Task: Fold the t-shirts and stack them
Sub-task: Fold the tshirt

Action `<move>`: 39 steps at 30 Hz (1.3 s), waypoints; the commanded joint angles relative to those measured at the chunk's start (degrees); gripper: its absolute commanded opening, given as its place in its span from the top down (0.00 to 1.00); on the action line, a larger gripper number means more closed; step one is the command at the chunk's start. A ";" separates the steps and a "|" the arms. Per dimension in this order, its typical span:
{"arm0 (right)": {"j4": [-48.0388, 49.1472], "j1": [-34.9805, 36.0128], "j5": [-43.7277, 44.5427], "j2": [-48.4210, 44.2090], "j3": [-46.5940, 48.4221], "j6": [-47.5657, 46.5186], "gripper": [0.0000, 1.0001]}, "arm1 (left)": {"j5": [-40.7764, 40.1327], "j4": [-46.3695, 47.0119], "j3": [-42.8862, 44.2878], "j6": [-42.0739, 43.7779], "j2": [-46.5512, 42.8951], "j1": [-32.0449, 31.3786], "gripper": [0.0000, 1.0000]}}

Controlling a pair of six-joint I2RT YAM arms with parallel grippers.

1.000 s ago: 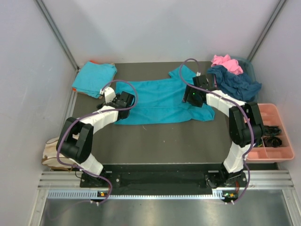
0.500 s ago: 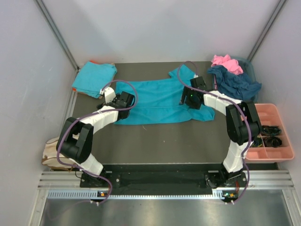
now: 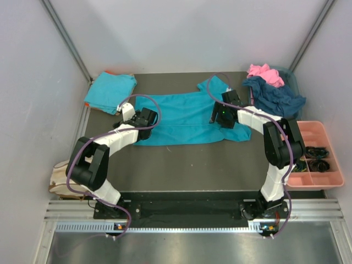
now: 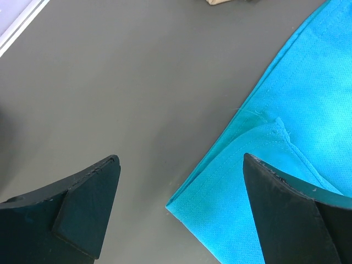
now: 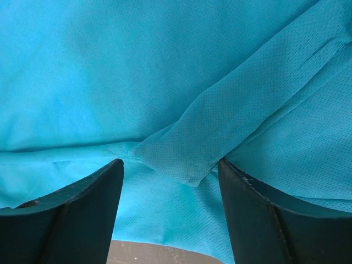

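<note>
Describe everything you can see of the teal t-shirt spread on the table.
The teal t-shirt lies spread flat across the dark table, one sleeve pointing toward the far side. Its fabric looks like fine mesh knit with stitched hems. A flap lies folded under the open right gripper; the open left gripper frames a hem corner.

The right hand (image 3: 220, 119) now sits slightly farther inward over the teal t-shirt (image 3: 181, 118), and the dark blue clothes pile (image 3: 278, 96) lies farther from its outer side.
</note>
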 commanded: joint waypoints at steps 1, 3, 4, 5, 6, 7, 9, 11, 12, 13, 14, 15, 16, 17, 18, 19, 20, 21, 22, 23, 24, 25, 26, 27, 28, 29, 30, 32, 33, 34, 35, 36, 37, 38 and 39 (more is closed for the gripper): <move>-0.44 1.39 0.91 -2.21 -0.17 0.23 0.30 | -0.82 -0.13 0.03 -1.00 -0.86 0.24 0.03; -0.52 1.56 0.91 -2.13 -0.52 0.32 0.30 | -0.73 -0.22 -0.05 -1.18 -0.69 0.24 0.03; -0.61 1.56 0.91 -2.13 -0.52 0.32 0.30 | -0.81 -0.13 -0.05 -1.18 -0.60 0.24 0.03; -0.70 1.65 0.91 -2.13 -0.61 0.32 0.30 | -0.73 -0.31 -0.05 -1.18 -0.60 0.24 0.03; -0.87 1.74 0.91 -2.21 -0.78 0.32 0.30 | -0.73 -0.22 -0.05 -1.26 -0.60 0.24 0.03; -0.70 1.83 0.91 -2.21 -0.96 0.32 0.30 | -0.73 -0.13 -0.05 -1.27 -0.60 0.24 0.03; -0.53 2.00 0.91 -2.30 -1.48 0.41 0.30 | -0.73 -0.13 -0.05 -1.27 -0.43 0.24 0.03; -0.44 2.09 0.91 -2.13 -1.57 0.67 0.30 | -0.64 -0.22 0.12 -1.18 -0.34 0.24 0.03; -0.26 2.18 0.91 -2.04 -1.57 0.76 0.30 | -0.64 -0.31 0.12 -1.18 -0.25 0.24 0.03; 0.09 2.18 0.91 -1.95 -1.57 0.76 0.30 | -0.73 -0.31 0.12 -1.18 -0.16 0.24 0.03; 0.18 2.18 0.91 -1.60 -1.57 0.67 0.30 | -0.81 -0.22 0.12 -1.18 -0.25 0.24 0.03; 0.35 2.09 0.91 -1.42 -1.31 0.76 0.30 | -0.90 -0.57 0.21 -1.18 -0.25 0.24 0.03; 0.53 2.18 0.91 -1.34 -1.22 0.76 0.30 | -0.90 -0.49 0.21 -1.26 -0.42 0.24 0.03; 0.70 2.18 0.91 -1.07 -1.05 0.76 0.30 | -0.99 -0.75 0.12 -1.27 -0.34 0.24 0.03; 0.79 2.18 0.91 -0.64 -0.44 0.67 0.30 | -1.08 -0.84 0.12 -1.27 -0.51 0.24 0.03; 0.79 2.26 0.91 -0.37 -0.08 0.67 0.30 | -1.08 -0.84 0.04 -1.35 -0.60 0.24 0.03; 1.05 2.18 0.91 -0.19 0.27 0.58 0.30 | -1.17 -0.92 0.03 -1.35 -0.69 0.24 0.03; 1.41 2.18 0.91 0.16 0.79 0.58 0.30 | -1.17 -1.01 0.03 -1.35 -0.77 0.24 0.03; 1.67 2.26 0.91 0.25 1.06 0.58 0.30 | -1.17 -1.19 0.03 -1.35 -0.78 0.24 0.03; 2.11 2.18 0.82 0.33 1.32 0.58 0.30 | -1.25 -1.19 0.03 -1.44 -0.86 0.24 0.03; 3.16 2.26 0.30 0.51 1.59 0.58 0.30 | -1.25 -1.28 0.03 -1.44 -0.95 0.24 0.03; 3.95 2.18 0.03 0.86 1.68 0.58 0.30 | -1.25 -1.28 0.03 -1.44 -1.04 0.24 0.03; 4.57 2.18 -0.32 0.95 2.11 0.67 0.30 | -1.25 -1.62 0.03 -1.53 -1.04 0.24 0.03; 6.31 2.18 -1.02 1.04 2.03 0.67 0.30 | -1.34 -1.80 0.12 -1.53 -1.04 0.24 0.03; 7.29 2.26 -1.46 1.30 2.20 0.76 0.30 | -1.43 -1.98 0.12 -1.53 -1.13 0.24 0.03; 8.52 2.27 -1.90 1.48 2.21 1.11 0.30 | -1.52 -2.33 0.12 -1.62 -1.30 0.24 0.03; 10.09 2.18 -3.47 1.65 2.29 1.20 0.30 | -1.61 -2.42 -0.14 -1.62 -1.65 0.24 0.03; 14.40 2.18 -5.76 2.70 2.91 1.55 0.30 | -1.87 -2.77 -0.40 -1.62 -2.26 0.24 0.03; 16.33 2.18 -8.21 2.97 2.91 1.55 0.30 | -1.96 -3.03 -0.67 -1.70 -2.36 0.24 0.03; 20.96 2.18 -9.37 3.15 2.73 1.81 0.30 | -1.96 -3.12 -0.76 -1.88 -2.71 0.24 0.03; 23.27 2.18 -10.42 3.06 1.95 2.25 0.30 | -1.96 -3.30 -1.10 -1.97 -3.06 0.24 0.03; 25.64 2.18 -11.91 2.89 1.42 2.51 0.30 | -1.96 -3.38 -1.28 -1.97 -3.32 0.24 0.03; 29.93 2.18 -12.45 2.80 0.89 2.78 0.30 | -1.96 -3.39 -1.37 -2.06 -3.41 0.24 0.03; 31.02 2.18 -13.15 2.80 0.71 3.13 0.30 | -1.96 -3.56 -1.46 -2.06 -3.67 0.24 0.03; 31.29 2.26 -13.42 2.97 1.15 3.13 0.30 | -1.96 -3.74 -1.46 -2.06 -3.68 0.24 0.03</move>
